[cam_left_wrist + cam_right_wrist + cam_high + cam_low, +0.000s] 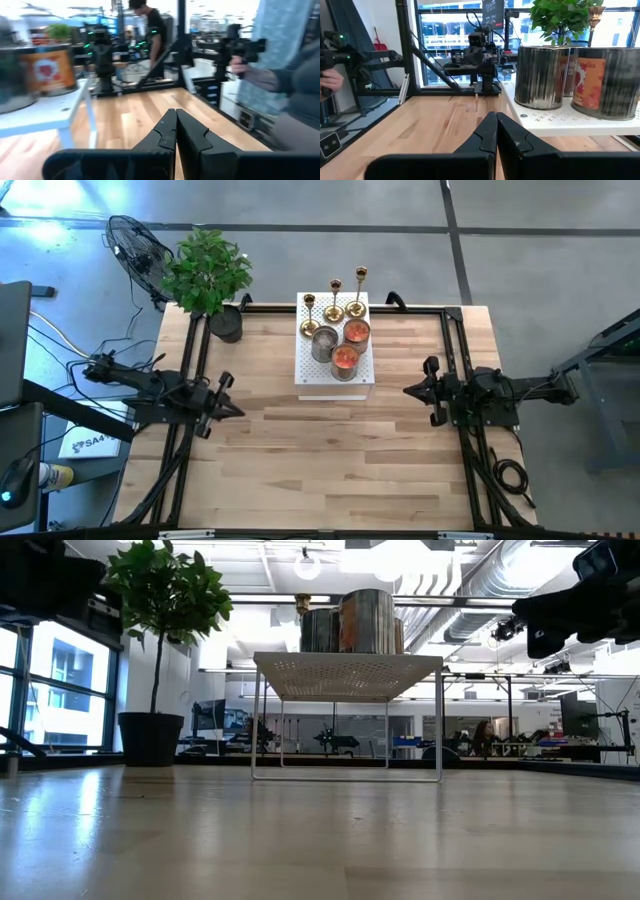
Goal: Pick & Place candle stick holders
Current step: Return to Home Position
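Three gold candle stick holders [333,302] stand by their round bases along the far edge of a white perforated stand [334,376], behind three metal cans [343,345]. One holder's top shows in the right wrist view [594,17]. My left gripper [236,409] is shut and empty over the table's left part, left of the stand. My right gripper [408,390] is shut and empty, right of the stand. Both fingers pairs meet in the wrist views, left [175,131] and right [496,131].
A potted plant [208,275] stands at the table's far left corner. The white stand [347,672] is raised on thin legs. A floor fan [138,248] stands beyond the table. A person's hand [250,72] shows at the near side, off the table.
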Available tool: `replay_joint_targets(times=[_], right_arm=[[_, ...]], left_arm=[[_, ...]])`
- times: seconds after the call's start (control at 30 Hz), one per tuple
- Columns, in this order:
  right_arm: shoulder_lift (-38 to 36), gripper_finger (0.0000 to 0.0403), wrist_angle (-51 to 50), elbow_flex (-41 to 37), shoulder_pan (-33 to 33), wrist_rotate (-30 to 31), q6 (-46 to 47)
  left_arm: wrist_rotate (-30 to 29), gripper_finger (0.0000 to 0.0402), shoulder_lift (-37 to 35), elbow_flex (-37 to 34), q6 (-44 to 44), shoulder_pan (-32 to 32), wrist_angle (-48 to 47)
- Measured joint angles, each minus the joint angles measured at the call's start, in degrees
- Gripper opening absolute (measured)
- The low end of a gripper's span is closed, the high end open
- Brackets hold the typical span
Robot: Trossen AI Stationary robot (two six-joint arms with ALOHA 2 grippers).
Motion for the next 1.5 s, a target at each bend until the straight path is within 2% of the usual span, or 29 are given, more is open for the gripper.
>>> replay_joint_targets(times=[0.27, 0.5, 0.57, 0.87, 1.5], right_arm=[[0.00, 0.0000, 0.02, 0.00, 0.00, 0.90, 0.41], [0.00, 0.0000, 0.02, -0.02, 0.00, 3.24, 0.42], [0.00, 0.0000, -0.02, -0.02, 0.00, 4.67, 0.42], [0.48, 0.0000, -1.40, -0.02, 0.00, 10.15, 3.19], [0.50, 0.0001, -0.99, -0.04, 0.00, 9.33, 1.90]], left_arm=[[-8.68, 0.0000, 0.01, -0.09, -1.86, 0.00, -0.75], [-20.74, 0.0000, 0.02, -0.09, -7.37, 0.00, -0.79], [-22.51, 0.0000, 0.00, -0.09, -9.07, 0.00, -0.92], [-21.84, 0.0000, 0.31, -0.09, -9.62, 0.00, -0.98], [-20.93, 0.0001, 1.27, -0.09, -8.11, 0.00, -1.10]])
